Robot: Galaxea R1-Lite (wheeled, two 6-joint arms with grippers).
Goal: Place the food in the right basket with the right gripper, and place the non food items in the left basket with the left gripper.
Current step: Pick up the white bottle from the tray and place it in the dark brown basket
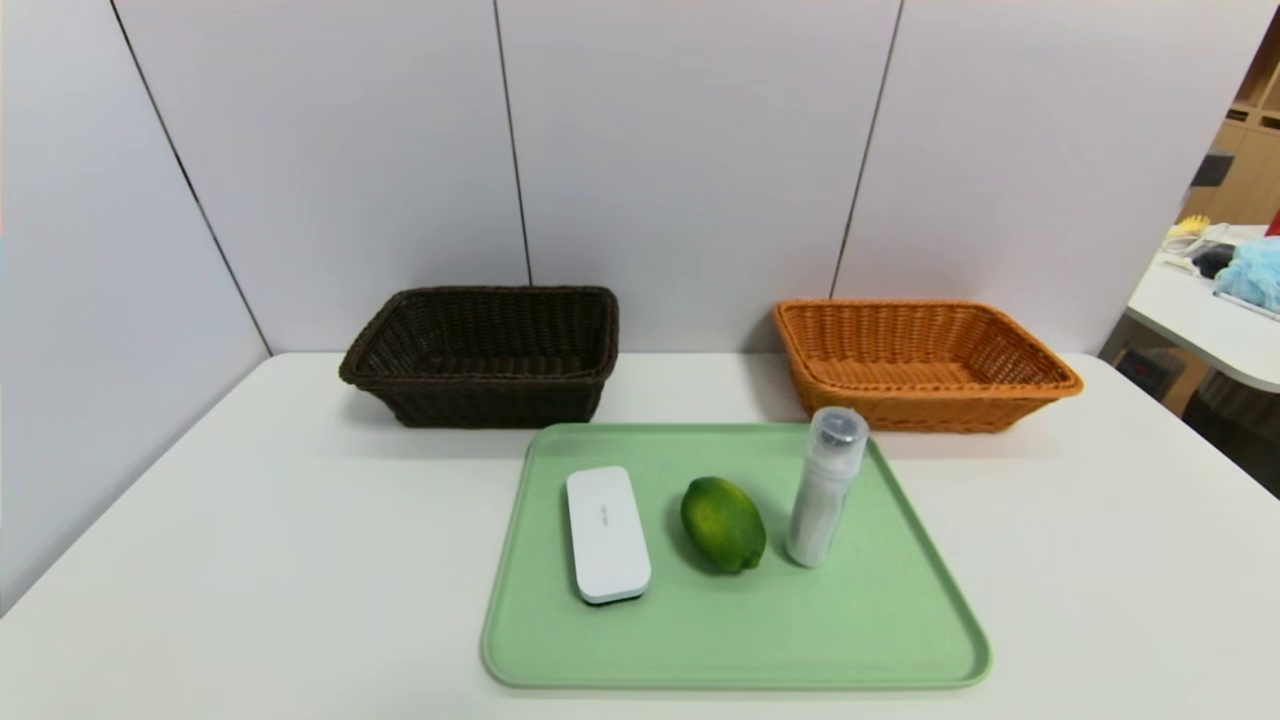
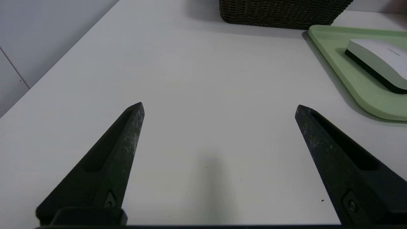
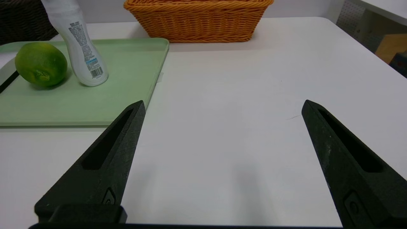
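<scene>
Nothing is sorted yet: the lime [image 1: 723, 524], the white case [image 1: 606, 534] and the upright white bottle [image 1: 825, 487] all sit on the green tray [image 1: 700, 640] at the table's near edge. Both the dark brown basket [image 1: 480, 352] and the orange basket [image 1: 922, 362], at the far edge, look empty. The left gripper [image 2: 219, 108] and right gripper [image 3: 222, 106] hover spread wide over bare table, holding nothing; no obstacle blocks either reach

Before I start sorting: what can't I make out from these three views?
- white bottle: top cut off by the right wrist view's edge.
- white case: far end cut off in the left wrist view; its small print is too small to read.
- dark basket: inside its near wall, floor hidden in the head view.
</scene>
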